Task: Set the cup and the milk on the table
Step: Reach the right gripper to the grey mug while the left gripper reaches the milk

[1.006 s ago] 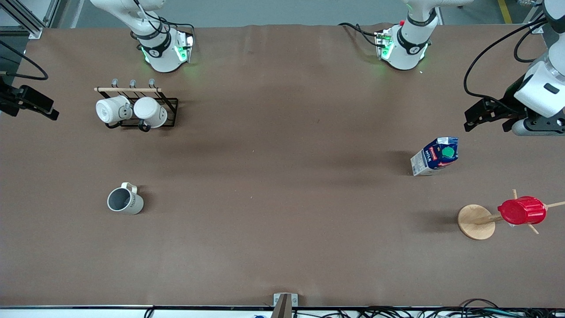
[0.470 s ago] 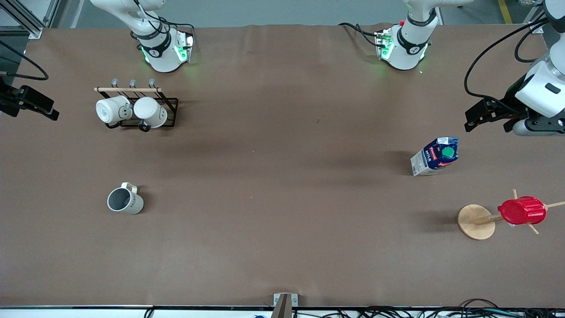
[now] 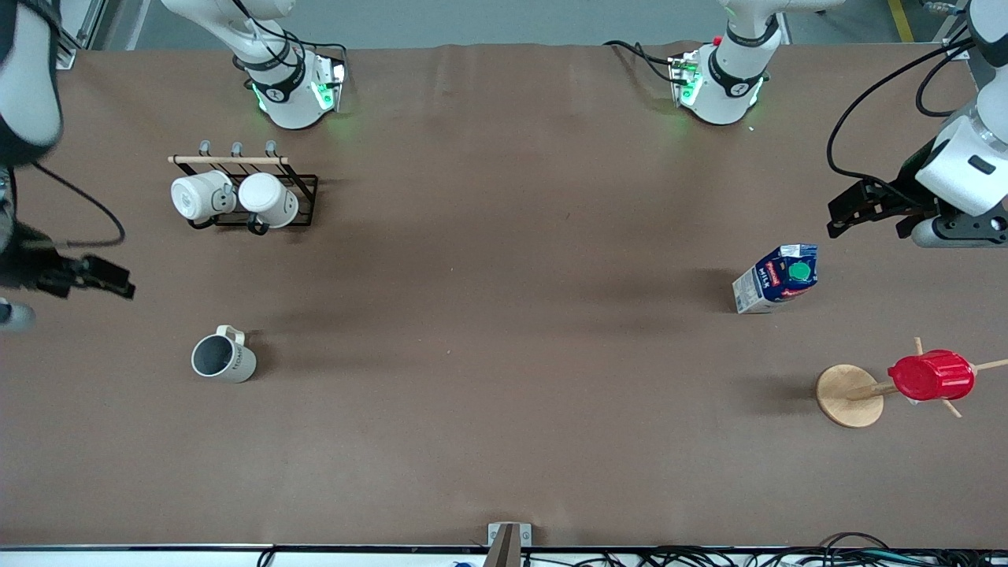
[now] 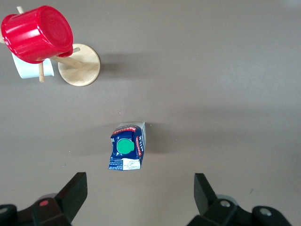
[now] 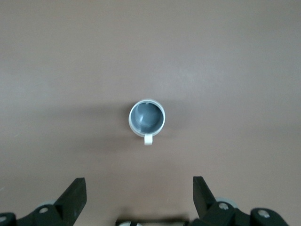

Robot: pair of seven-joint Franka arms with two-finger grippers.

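The cup (image 3: 224, 360), off-white with a grey inside, stands upright on the brown table (image 3: 504, 315) toward the right arm's end, its handle pointing toward the robots. My right gripper (image 3: 118, 283) hangs open and empty in the air over the table beside the cup; the right wrist view shows the cup (image 5: 147, 117) ahead of the open right gripper (image 5: 139, 188). The milk (image 3: 776, 279), blue and white with a green cap, stands on the table toward the left arm's end. My left gripper (image 3: 841, 219) is open and empty above the table beside it. The left wrist view shows the milk (image 4: 126, 147) ahead of the open left gripper (image 4: 140, 188).
A black wire rack (image 3: 303, 185) with two white mugs (image 3: 236, 198) stands near the right arm's base. A red ribbed cup (image 3: 931, 376) hangs on a wooden mug tree with a round base (image 3: 849, 395), nearer the front camera than the milk; the left wrist view shows this red cup (image 4: 37, 33) too.
My right arm has swung in from the table's end, and its gripper is now over the table close to the cup. The left gripper has barely shifted. Cup and milk have not moved.
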